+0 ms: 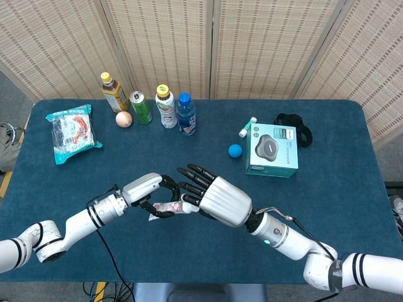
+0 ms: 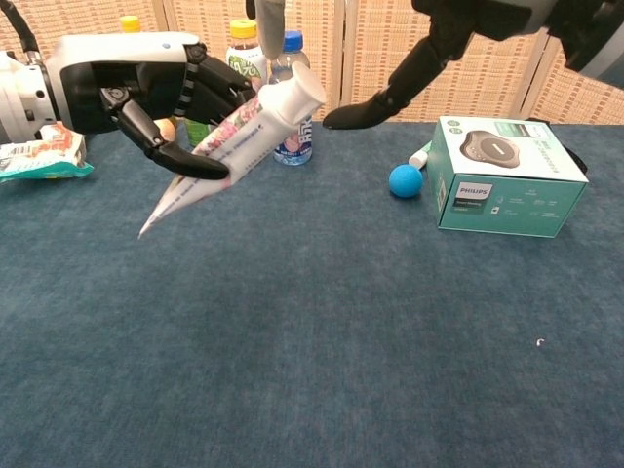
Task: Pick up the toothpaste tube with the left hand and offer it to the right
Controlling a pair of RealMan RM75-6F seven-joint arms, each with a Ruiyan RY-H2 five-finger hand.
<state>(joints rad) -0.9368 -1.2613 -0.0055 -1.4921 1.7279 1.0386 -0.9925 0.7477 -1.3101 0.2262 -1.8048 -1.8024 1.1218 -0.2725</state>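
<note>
The left hand [image 2: 146,97] holds the toothpaste tube [image 2: 229,156] up off the blue table [image 2: 322,331], in the upper left of the chest view. Its fingers wrap around the middle of the tube (the white cap points up and to the right, the flat end points down). The right hand [image 1: 217,198] is spread wide, with nothing in it. In the head view, near the middle, its fingertips [image 1: 184,171] reach over the cap end. A teal box [image 2: 502,175] sits on the right.

Lab-like test setup; woven screen [image 1: 189,44] behind blue-clothed table [image 1: 352,207]
</note>
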